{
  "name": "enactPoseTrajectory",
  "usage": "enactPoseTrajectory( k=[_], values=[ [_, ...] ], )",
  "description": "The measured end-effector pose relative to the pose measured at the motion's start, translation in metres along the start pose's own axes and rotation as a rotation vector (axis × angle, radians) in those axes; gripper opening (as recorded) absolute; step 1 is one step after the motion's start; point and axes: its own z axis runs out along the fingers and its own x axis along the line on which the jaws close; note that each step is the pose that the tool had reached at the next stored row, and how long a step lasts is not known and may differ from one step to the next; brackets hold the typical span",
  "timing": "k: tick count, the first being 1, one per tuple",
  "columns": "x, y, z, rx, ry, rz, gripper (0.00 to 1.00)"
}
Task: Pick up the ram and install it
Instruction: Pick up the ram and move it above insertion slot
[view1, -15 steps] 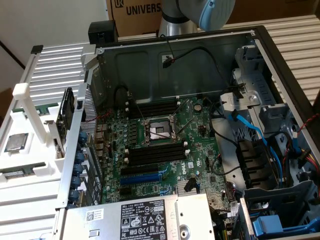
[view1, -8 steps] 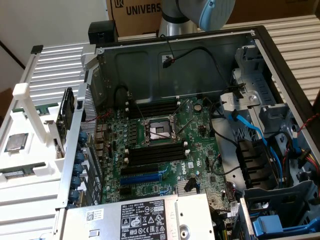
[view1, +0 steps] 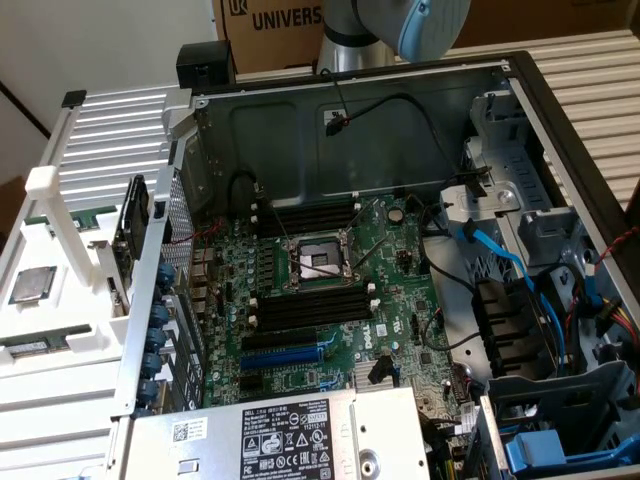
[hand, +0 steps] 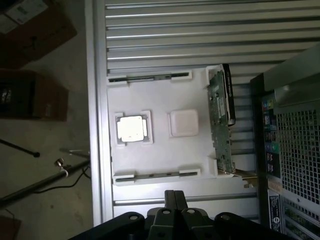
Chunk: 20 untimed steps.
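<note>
Two ram sticks lie in clips on a white tray (hand: 165, 100): one ram stick (hand: 150, 77) along one edge, the other (hand: 157, 175) along the opposite edge, nearer my gripper. Two ram sticks show on the tray at the exterior view's left. My gripper (hand: 170, 196) hangs high above the tray, shut, with nothing in it. The motherboard (view1: 330, 290) lies in the open case, with long black slots (view1: 312, 306) beside the processor socket (view1: 318, 262) and more slots (view1: 305, 215) behind it.
On the tray sit a square silver processor chip (hand: 132, 128) and an expansion card (hand: 220, 120) standing on edge next to the case wall (view1: 160, 290). Cables (view1: 490, 250), drive bays and a power supply (view1: 290, 435) crowd the case. A section of the arm (view1: 410, 20) is above the case's back wall.
</note>
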Motion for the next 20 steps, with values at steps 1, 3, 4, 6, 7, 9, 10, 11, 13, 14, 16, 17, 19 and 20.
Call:
enactPoseTrajectory(
  k=[1,3,4,6,7,9,10,11,13,14,16,17,19,20],
  values=[
    [0.003,-0.0002,0.0,0.0001,-0.0008,0.0,0.1],
    [0.007,-0.0005,0.0005,0.0,-0.002,-0.002,0.1],
    [0.008,-0.0006,0.001,-0.0001,-0.0017,-0.007,0.1],
    [0.008,-0.0007,0.0029,-0.0004,-0.001,-0.026,0.1],
    [0.009,-0.0008,0.0042,-0.0006,0.0002,-0.046,0.1],
    [0.009,-0.0007,0.0056,-0.0009,0.0011,-0.067,0.1],
    [0.009,-0.0007,0.0064,-0.0011,0.0015,-0.077,0.1],
    [0.009,0.001,0.0136,-0.0016,0.003,-0.109,0.1],
    [0.009,0.0014,0.0173,-0.0017,0.0033,-0.114,0.1],
    [0.01,0.0019,0.021,-0.0017,0.0033,-0.115,0.1],
    [0.01,0.0024,0.0249,-0.0017,0.0034,-0.116,0.1],
    [0.01,0.0026,0.0268,-0.0016,0.0035,-0.116,0.1],
    [0.01,0.0032,0.0358,-0.0012,0.0035,-0.118,0.1],
    [0.01,0.0031,0.0373,-0.0012,0.0043,-0.12,0.1]
  ],
)
